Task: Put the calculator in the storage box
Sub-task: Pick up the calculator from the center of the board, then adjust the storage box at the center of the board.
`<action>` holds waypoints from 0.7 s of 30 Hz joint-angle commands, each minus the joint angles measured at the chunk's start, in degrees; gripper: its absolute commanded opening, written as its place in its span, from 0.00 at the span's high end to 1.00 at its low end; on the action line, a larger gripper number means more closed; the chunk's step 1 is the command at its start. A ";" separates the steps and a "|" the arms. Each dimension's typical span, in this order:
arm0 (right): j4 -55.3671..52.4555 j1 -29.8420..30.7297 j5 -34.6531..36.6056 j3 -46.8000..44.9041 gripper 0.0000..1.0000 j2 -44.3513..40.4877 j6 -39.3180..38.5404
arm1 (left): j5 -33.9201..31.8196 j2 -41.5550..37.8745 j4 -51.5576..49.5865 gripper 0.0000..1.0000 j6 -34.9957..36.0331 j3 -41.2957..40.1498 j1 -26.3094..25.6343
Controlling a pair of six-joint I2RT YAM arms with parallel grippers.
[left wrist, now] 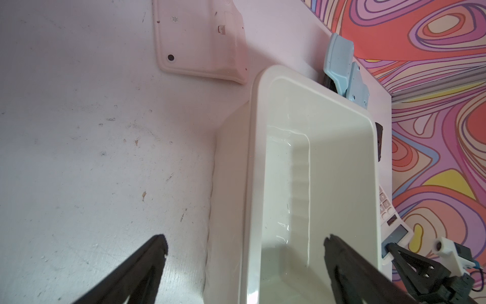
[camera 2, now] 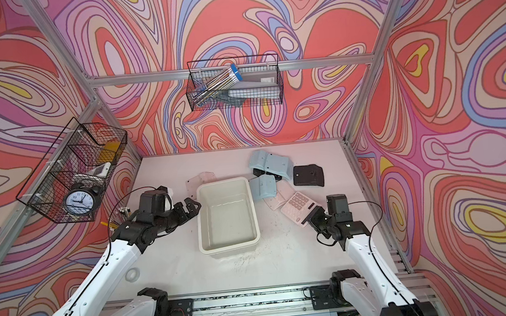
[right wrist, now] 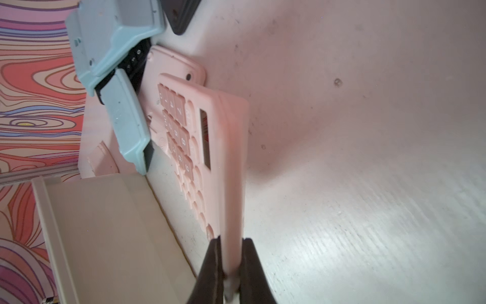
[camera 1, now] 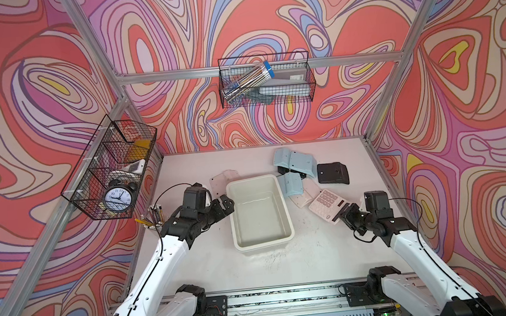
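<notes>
On the right side of the white tabletop (camera 1: 286, 265), the right gripper (camera 1: 345, 211) is clamped on the display end of a pale pink plastic desk calculator (camera 1: 327, 203). The right wrist view shows both black fingers (right wrist: 210, 263) pressed flat against its thin edge, the keys turned toward the box. The calculator is outside the box, just beside its right wall. Its far end lies over another pink calculator turned face-down (camera 1: 301, 201). Whether the gripped end is clear of the table cannot be told.

At the middle of the table stands the cream-white rectangular plastic storage box (camera 1: 259, 214) with rounded corners and a flared rim, nothing inside it. The left gripper (camera 1: 226, 203) hangs at the box's left rim with its jaws spread wide and holding nothing. In the left wrist view, one finger (left wrist: 157, 247) is over bare table and the other over the box's inside.

Behind the box lie pale blue calculators (camera 1: 294, 161), a black one (camera 1: 333, 173) and a pale pink one (camera 1: 224, 180), all face-down.
</notes>
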 commanded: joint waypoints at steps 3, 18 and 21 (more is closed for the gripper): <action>-1.73 -0.10 -4.83 8.73 1.00 -0.41 -5.31 | 3.68 2.87 -0.09 0.01 1.25 0.10 -0.11; 1.88 2.15 -22.40 26.95 1.00 10.81 -11.44 | 11.22 7.56 2.90 0.14 2.13 -0.12 -1.24; 0.25 4.34 -22.41 29.95 1.00 13.73 -13.25 | 11.17 7.55 2.90 0.26 2.22 -0.31 -2.01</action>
